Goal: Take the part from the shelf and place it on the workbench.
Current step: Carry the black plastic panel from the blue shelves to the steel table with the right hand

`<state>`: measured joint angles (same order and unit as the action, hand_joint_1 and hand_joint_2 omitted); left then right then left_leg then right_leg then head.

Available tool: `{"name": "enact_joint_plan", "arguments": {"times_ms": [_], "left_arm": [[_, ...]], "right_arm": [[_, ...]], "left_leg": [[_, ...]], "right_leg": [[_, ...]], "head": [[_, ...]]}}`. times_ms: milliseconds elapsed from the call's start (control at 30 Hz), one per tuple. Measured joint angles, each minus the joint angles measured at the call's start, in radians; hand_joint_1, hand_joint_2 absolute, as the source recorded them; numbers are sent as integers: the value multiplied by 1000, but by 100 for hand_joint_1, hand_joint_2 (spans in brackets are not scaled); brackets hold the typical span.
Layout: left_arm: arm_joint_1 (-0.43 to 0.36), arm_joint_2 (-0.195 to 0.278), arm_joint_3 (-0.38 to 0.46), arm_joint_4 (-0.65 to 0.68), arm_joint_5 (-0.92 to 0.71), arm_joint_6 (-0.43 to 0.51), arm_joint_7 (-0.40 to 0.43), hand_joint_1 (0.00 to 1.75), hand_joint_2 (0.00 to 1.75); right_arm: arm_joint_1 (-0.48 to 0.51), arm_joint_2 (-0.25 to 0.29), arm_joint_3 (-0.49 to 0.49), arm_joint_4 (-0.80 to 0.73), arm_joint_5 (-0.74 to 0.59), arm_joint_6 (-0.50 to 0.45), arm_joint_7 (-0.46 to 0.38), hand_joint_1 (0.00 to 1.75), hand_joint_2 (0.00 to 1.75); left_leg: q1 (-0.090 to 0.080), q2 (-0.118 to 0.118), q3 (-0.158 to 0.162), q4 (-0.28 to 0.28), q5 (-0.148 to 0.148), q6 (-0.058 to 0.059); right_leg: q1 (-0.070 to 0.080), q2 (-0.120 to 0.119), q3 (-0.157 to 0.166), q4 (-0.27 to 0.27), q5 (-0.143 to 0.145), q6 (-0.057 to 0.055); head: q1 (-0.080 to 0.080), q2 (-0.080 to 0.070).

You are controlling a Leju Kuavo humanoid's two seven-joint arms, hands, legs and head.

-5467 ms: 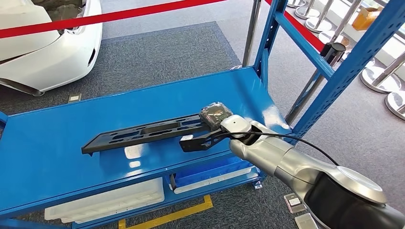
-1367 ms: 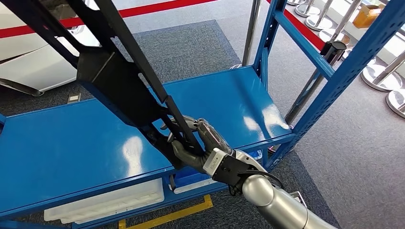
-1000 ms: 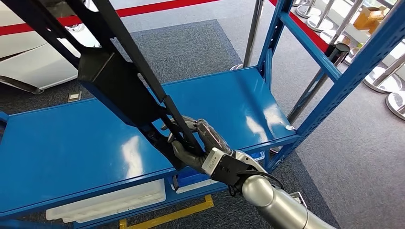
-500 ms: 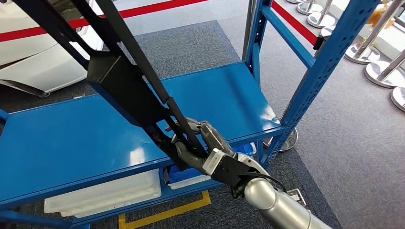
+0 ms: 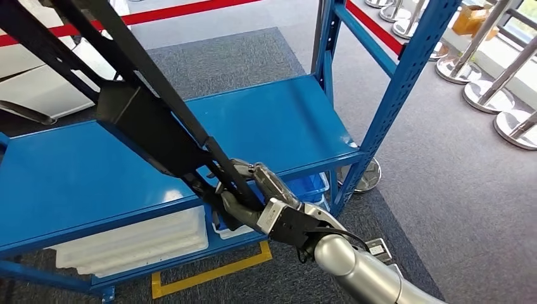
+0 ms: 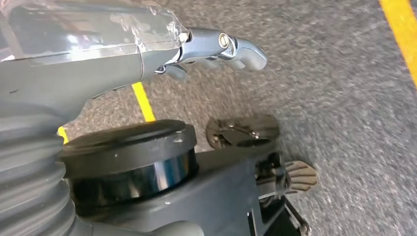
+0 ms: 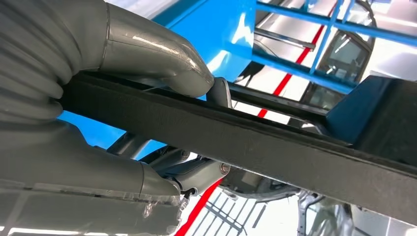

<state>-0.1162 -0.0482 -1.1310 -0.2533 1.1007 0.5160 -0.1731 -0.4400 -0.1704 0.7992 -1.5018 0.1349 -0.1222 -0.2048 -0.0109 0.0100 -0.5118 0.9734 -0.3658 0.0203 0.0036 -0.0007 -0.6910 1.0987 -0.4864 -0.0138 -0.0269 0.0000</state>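
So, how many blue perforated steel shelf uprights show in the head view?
2. The far upright stands at the blue shelf's back right corner, the near upright at its front right. Others may hide behind the long black part.

The long black part (image 5: 145, 120), gripped by the right hand (image 5: 250, 196), slants across the bare blue shelf (image 5: 278, 126). A blue upright (image 5: 399, 88) stands just right; open carpet (image 5: 456, 190) lies beyond.

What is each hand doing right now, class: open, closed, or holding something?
Left hand: holds nothing; its fingers are open.
Right hand: grips the long black part, lifted off the blue shelf.
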Motion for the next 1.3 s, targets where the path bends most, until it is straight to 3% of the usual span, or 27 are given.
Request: {"name": "enact_joint_plan", "arguments": {"times_ms": [67,100,133,200,233,267,333,400,433,467,567,600,633,667,733,800,867,933,967,1000,1067,1100,1133,1200,1233,1267,1300], "left_arm": [[0,0,-1,0,0,-2,0,0,175],[0,0,-1,0,0,-2,1,0,175],[0,-1,-1,0,0,-2,1,0,175],[0,-1,-1,0,0,-2,1,0,175],[0,0,-2,0,0,-2,1,0,175],[-1,0,-2,0,0,-2,1,0,175],[-1,0,-2,0,0,0,1,0,175],[0,-1,-2,0,1,2,1,0,175],[1,-1,-2,0,1,2,1,0,175],[1,-1,-2,0,1,3,1,0,175],[1,-1,-2,0,1,4,1,0,175],[1,-1,-2,0,1,4,1,0,175],[1,-1,-2,0,1,4,1,0,175],[0,-1,-2,0,2,4,1,0,175],[-1,-1,-2,0,2,4,1,0,175],[-4,0,-2,0,2,4,0,0,175],[-6,0,-2,0,3,4,-1,0,175],[-4,-1,-2,0,3,4,-1,0,175],[-4,-1,-3,0,3,4,-1,0,175],[-3,-1,-3,0,2,4,-1,0,175],[-3,-1,-3,0,0,3,-1,0,175],[-3,-1,-3,0,-1,1,-1,0,175],[-3,-1,-3,0,-3,0,-1,0,175],[-2,-1,-4,0,-8,-4,-1,0,175],[-2,-1,-5,0,-10,-6,-1,0,175],[-3,-1,-6,0,-13,-7,-1,0,175],[-3,-1,-8,0,-14,-8,-1,0,175]], "right_arm": [[2,-1,0,0,0,0,1,175,175],[4,-1,0,0,0,0,1,175,175],[5,-2,0,0,0,0,1,175,175],[6,-3,0,0,0,0,1,175,175],[6,-3,0,0,0,1,1,175,175],[6,-2,0,0,0,3,1,175,175],[6,-1,0,0,-2,8,1,175,175],[5,0,0,0,-4,11,1,175,175],[5,1,0,0,-5,12,0,175,175],[5,3,0,0,-6,13,0,175,175],[5,6,0,0,-6,15,0,175,175],[5,7,0,0,-6,15,0,175,175],[5,7,0,0,-7,15,0,175,175],[5,7,0,0,-7,16,0,175,175],[5,7,0,0,-9,18,0,175,175],[5,7,0,0,-11,18,0,175,175],[6,8,0,0,-13,19,0,175,175],[7,8,0,0,-16,19,0,175,175],[9,8,0,0,-17,19,1,175,175],[10,7,0,0,-18,19,1,175,175],[14,6,0,0,-18,18,2,175,175],[17,5,0,0,-18,18,2,175,175],[20,5,-1,0,-19,17,3,175,175],[25,4,-1,0,-19,15,7,175,175],[26,3,-1,0,-18,13,9,175,175],[26,3,-2,0,-18,11,10,175,175],[26,3,-2,0,-16,9,12,175,175]], "left_leg": [[2,1,-30,2,22,2],[3,2,-47,7,32,0],[5,3,-66,14,40,-3],[11,4,-105,36,53,-11],[14,4,-123,50,58,-16],[16,4,-139,63,61,-22],[16,4,-157,81,71,-35],[17,2,-163,84,83,-50],[19,0,-169,91,77,-57],[21,-1,-180,112,50,-62],[25,-3,-221,268,-98,-74],[25,-3,-226,323,-126,-75],[25,-3,-220,356,-130,-75],[24,-3,-199,359,-113,-72],[21,-5,-107,271,-67,-61],[16,-6,5,124,-69,-47],[8,-4,49,46,-81,-38],[8,0,33,30,-56,-28],[9,1,22,24,-42,-21],[11,3,8,19,-26,-14],[12,4,-25,18,2,-6],[11,4,-42,20,15,-5],[11,5,-59,22,28,-5],[11,7,-96,33,51,-8],[11,8,-114,42,60,-11],[10,8,-131,52,67,-15],[9,8,-143,61,73,-20]], "right_leg": [[-6,1,-30,112,-90,11],[-11,1,-37,164,-110,16],[-16,0,-32,192,-106,22],[-25,-1,26,150,-55,34],[-28,-2,70,90,-45,40],[-28,-1,111,29,-47,39],[-23,1,148,-40,-69,23],[-19,2,140,-44,-60,-1],[-19,1,132,-44,-51,-12],[-20,-1,121,-46,-40,-22],[-19,-2,79,-48,-4,-37],[-17,-2,64,-47,8,-37],[-16,-2,49,-47,19,-37],[-15,-2,34,-46,31,-36],[-13,-2,7,-46,55,-32],[-12,-2,-8,-46,77,-23],[-14,-5,-10,-53,99,-10],[-16,-7,-12,-63,114,4],[-16,-6,-17,-56,98,10],[-16,-4,-27,-29,58,13],[-16,-2,-50,80,-54,19],[-16,-2,-59,146,-91,21],[-17,-2,-60,197,-99,24],[-17,-2,-21,214,-51,26],[-17,-3,24,173,-26,25],[-16,-3,79,107,-22,22],[-15,-3,130,36,-37,16]], "head": [[14,0],[20,0],[24,0],[31,0],[35,0],[41,0],[47,0],[46,0],[44,0],[41,0],[21,0],[16,0],[12,0],[8,0],[2,0],[-3,0],[-5,0],[-6,0],[-6,0],[-1,0],[12,0],[19,0],[24,0],[34,0],[39,0],[44,0],[48,0]]}}
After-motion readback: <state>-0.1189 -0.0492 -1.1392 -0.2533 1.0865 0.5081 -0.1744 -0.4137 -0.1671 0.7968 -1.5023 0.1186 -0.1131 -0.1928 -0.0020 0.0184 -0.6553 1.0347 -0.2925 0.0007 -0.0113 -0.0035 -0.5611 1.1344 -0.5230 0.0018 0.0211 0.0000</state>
